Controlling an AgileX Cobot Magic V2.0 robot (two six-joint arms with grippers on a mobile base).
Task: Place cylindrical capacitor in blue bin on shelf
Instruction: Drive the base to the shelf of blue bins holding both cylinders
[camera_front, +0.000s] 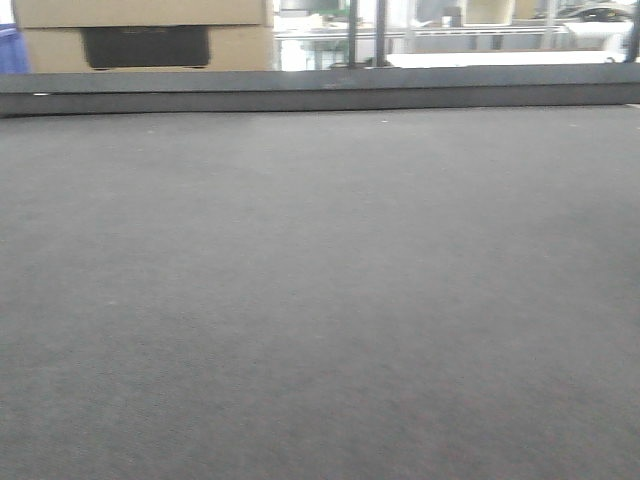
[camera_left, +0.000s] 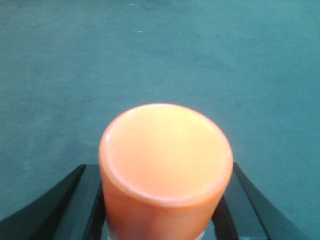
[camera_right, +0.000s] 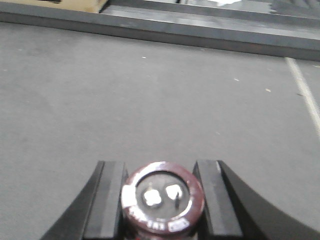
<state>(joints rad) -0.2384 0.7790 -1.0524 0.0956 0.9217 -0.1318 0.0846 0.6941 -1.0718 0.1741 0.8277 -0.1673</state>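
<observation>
Between the fingers (camera_right: 107, 200) of the right tool (camera_right: 160, 182) the capacitor (camera_right: 162, 200) is clamped, its dark red, ringed end with two pale terminals facing the wrist view, grey bench (camera_right: 150, 90) beyond. The left tool (camera_left: 165, 205) is clamped on an orange cylinder (camera_left: 165, 150). A dark ledge (camera_front: 320, 90) bounds the bench's far edge, with a cardboard box (camera_front: 140, 15) behind.

The left fingers (camera_left: 75, 200) are black, with flat inner faces and outer edges that widen in a curve. The right fingers (camera_right: 102, 200) look alike: black, smooth, flat-faced.
</observation>
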